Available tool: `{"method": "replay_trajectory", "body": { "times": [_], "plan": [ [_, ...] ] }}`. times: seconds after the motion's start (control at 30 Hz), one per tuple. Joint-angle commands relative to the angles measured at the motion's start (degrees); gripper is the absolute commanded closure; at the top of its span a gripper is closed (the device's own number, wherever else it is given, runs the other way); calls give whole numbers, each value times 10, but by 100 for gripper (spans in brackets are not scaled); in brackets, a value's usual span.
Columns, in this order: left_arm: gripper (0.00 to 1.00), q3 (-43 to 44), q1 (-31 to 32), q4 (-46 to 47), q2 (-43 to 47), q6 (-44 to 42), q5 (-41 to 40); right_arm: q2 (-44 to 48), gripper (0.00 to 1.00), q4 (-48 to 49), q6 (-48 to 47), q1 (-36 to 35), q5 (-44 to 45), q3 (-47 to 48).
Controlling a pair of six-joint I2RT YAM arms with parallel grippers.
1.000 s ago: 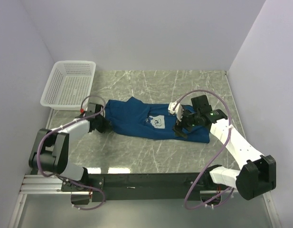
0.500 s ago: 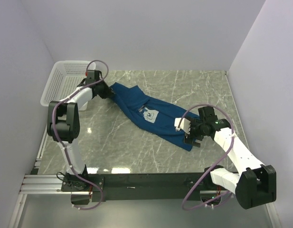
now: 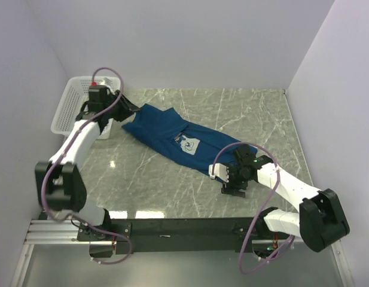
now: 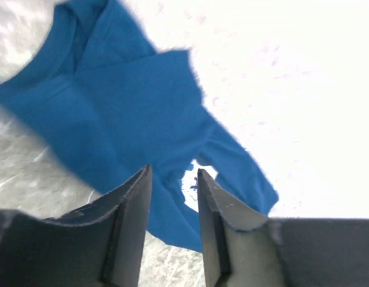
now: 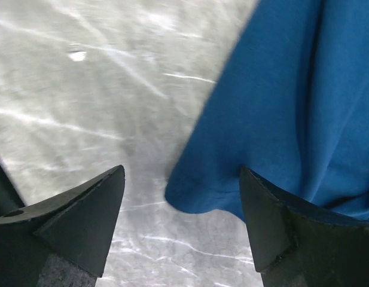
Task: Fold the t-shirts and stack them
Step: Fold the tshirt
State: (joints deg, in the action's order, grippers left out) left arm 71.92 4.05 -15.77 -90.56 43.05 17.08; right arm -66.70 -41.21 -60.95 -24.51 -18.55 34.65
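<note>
Marble table (image 3: 148, 179) is crossed by the shirt (image 3: 172, 134), stretched out for folding; left gripper (image 4: 172, 173) is held slightly parted beyond its far end, right gripper (image 5: 181, 173) wide over its near corner

The right gripper (image 5: 182, 172) shows its two dark fingers (image 5: 76, 221) at the bottom corners, standing wide apart with nothing held between them. A blue t-shirt (image 5: 280, 107) fills the upper right part and lies on the grey marble table (image 5: 82, 89). Its rounded edge reaches down between the fingers, with soft folds in the cloth
</note>
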Motion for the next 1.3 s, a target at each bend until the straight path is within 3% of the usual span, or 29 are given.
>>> {"method": "replay_trajectory", "body": {
  "times": [0.0, 0.1, 0.2, 0.23, 0.37, 0.4, 0.5, 0.63, 0.77, 1.0, 1.27],
  "plan": [
    [56, -40, -16, 8, 87, -20, 13, -16, 18, 53, 50, -1, 41, 1],
    [52, -88, -24, -1, 138, -24, 15, -26, 24, 56, 55, -2, 41, 3],
    [52, -159, -33, 11, 182, -12, 31, -34, 38, 53, 54, -2, 40, 3],
    [52, -178, -34, 16, 192, -3, 34, -40, 52, 46, 54, -1, 39, 3],
    [52, -259, -35, 47, 245, 13, 47, -32, 75, 33, 49, -2, 44, -4],
    [52, -280, -35, 55, 251, 16, 49, -20, 85, 31, 46, -1, 43, -5],
    [52, -305, -35, 65, 262, 24, 57, 19, 94, 1, 37, -2, 34, -8],
    [52, -333, -35, 92, 253, 38, 72, 75, 98, -32, 8, -2, 28, -27],
    [51, -347, -26, 107, 175, 62, 67, 89, 100, -36, -4, -1, 33, -45],
    [51, -276, 30, 129, 24, 91, 9, 59, 100, -23, 4, -1, 33, -49],
    [50, -187, 37, 86, -84, 101, -74, 58, 100, -17, 2, -1, 33, -52]
  ]
}}
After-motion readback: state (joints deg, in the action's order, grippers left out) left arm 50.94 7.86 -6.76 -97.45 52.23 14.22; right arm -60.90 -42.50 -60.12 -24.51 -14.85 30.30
